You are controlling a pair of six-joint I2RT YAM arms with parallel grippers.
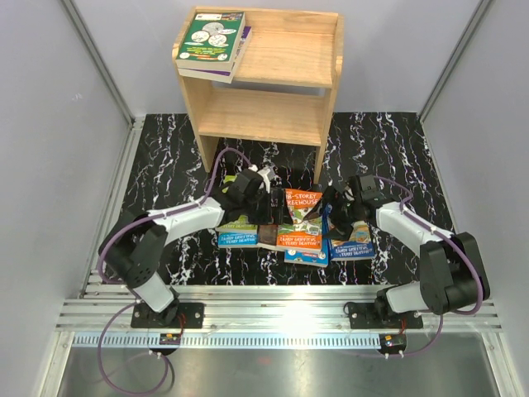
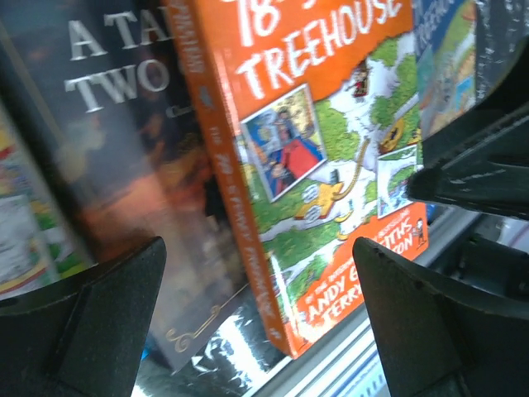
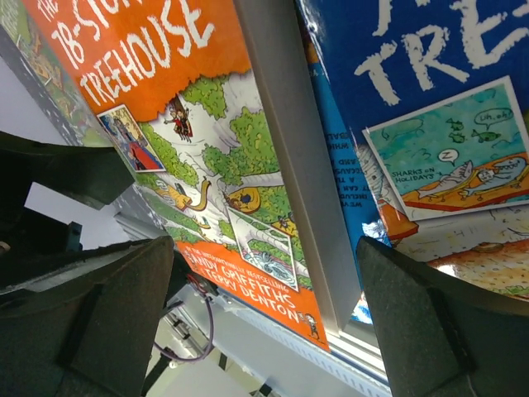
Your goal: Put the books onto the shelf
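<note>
The shelf [image 1: 285,62], a small light-wood unit with 2 tiers, solid side panels and a raised rim round its top board, is standing at the far side of the black, white-veined worktop [image 1: 397,149]. 2 books are already lying stacked on the left of the top board: a green-covered one [image 1: 211,37] over a purple-edged one [image 1: 216,74], their near corner poking past the front edge. The other books [image 1: 285,240] are lying in an overlapping spread on the worktop in front of the shelf, between the 2 arms. An orange "Treehouse" paperback [image 1: 301,217] with a busy green cartoon cover is sitting uppermost, a dark "A Tale of Two Cities" [image 2: 132,124] just beside its spine and a blue cartoon cover [image 3: 430,99] at its other side. The left jaws and the right jaws are both standing wide open over the orange book from opposite sides, clamping nothing; whether any finger is touching it cannot be told.
</note>
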